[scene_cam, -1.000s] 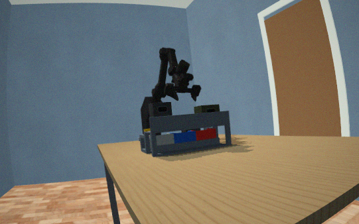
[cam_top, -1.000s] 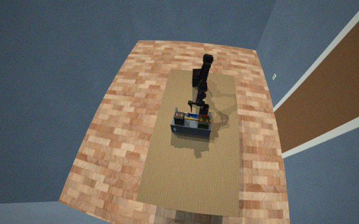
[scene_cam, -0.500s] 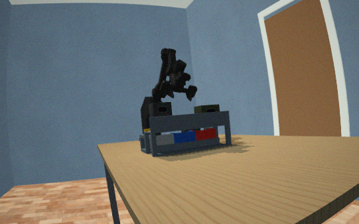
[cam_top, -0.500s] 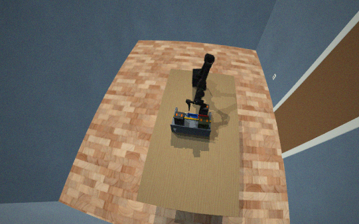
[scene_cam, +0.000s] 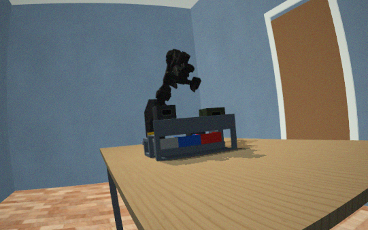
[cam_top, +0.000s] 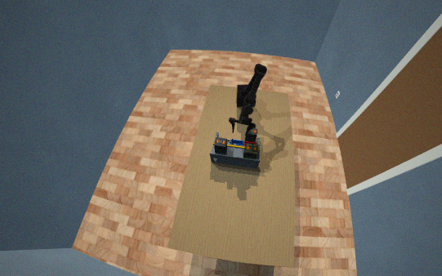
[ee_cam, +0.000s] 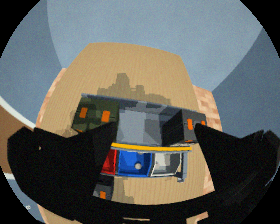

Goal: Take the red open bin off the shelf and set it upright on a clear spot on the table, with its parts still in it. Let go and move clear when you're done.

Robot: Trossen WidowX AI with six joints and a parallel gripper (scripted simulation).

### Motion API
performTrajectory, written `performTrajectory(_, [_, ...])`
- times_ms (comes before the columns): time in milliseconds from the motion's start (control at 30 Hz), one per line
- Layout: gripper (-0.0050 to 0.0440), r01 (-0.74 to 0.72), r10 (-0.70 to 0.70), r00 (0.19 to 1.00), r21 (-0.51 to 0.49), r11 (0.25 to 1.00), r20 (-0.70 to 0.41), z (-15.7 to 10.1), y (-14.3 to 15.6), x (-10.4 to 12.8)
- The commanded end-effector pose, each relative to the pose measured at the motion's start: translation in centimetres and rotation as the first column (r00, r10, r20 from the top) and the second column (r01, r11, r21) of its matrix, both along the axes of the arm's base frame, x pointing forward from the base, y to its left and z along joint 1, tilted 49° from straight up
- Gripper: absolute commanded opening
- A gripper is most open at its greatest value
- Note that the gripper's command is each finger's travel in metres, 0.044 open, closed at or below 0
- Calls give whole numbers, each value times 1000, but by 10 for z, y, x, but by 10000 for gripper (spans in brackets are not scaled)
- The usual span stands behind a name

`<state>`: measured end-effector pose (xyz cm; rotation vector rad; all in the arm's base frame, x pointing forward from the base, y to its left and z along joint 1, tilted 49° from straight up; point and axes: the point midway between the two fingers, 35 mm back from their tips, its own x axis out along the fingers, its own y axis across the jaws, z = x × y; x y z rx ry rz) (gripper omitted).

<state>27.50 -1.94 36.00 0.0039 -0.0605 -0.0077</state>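
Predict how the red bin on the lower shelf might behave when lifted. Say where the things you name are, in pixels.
The red bin (scene_cam: pixel 211 137) (ee_cam: pixel 109 162) looks straight-walled, so probably stiff rather than floppy. Its flat face suggests it would slide rather than roll. Its open top means loose contents could spill if it tipped.
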Motion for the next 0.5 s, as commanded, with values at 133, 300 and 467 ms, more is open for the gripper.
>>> performTrajectory(133, [440, -4, 4, 1000, 3, 1000, 12, 7, 0, -5])
performTrajectory(300, [440, -4, 4, 1000, 1, 1000, 9, 10, 0, -8])
performTrajectory(467, [440, -4, 4, 1000, 1, 1000, 9, 10, 0, -8])
